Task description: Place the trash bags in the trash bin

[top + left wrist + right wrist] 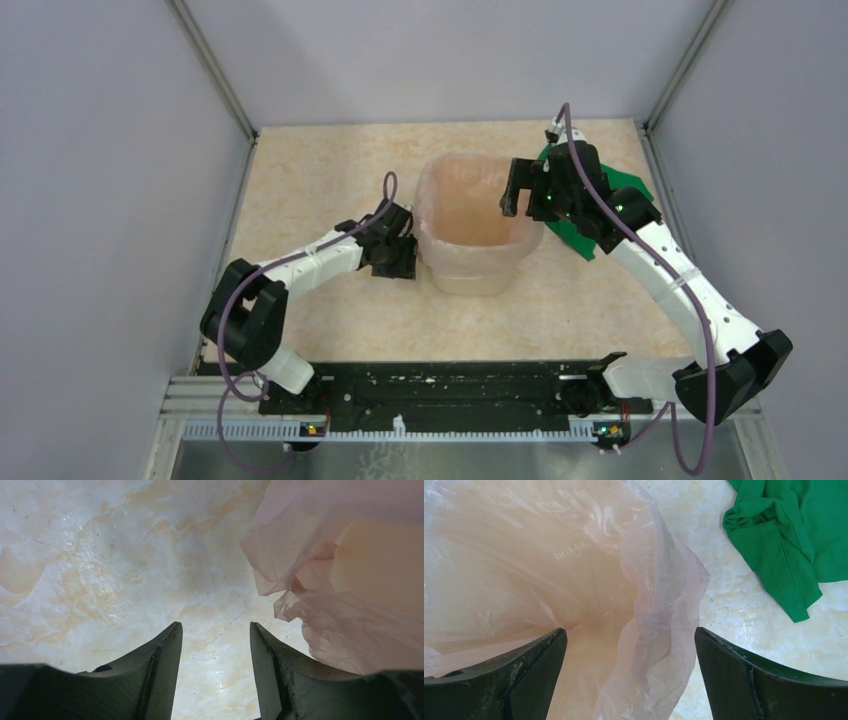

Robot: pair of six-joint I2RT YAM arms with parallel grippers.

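Trash bag point(524, 555) basically lines the bin point(380, 555), maybe tucking left; left tool point(215, 630) open beside it, right tool point(630, 637) open above.

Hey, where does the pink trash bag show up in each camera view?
Top external: the trash bag is at centre, lining the trash bin.
Left wrist: the bag is on the right side, crumpled over the bin's wall.
Right wrist: the bag fills the left and centre.
Shared landmark: the marbled beige tabletop.

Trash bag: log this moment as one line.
trash bag: lining trash bin | left gripper: open, beside bin | right gripper: open over bag rim
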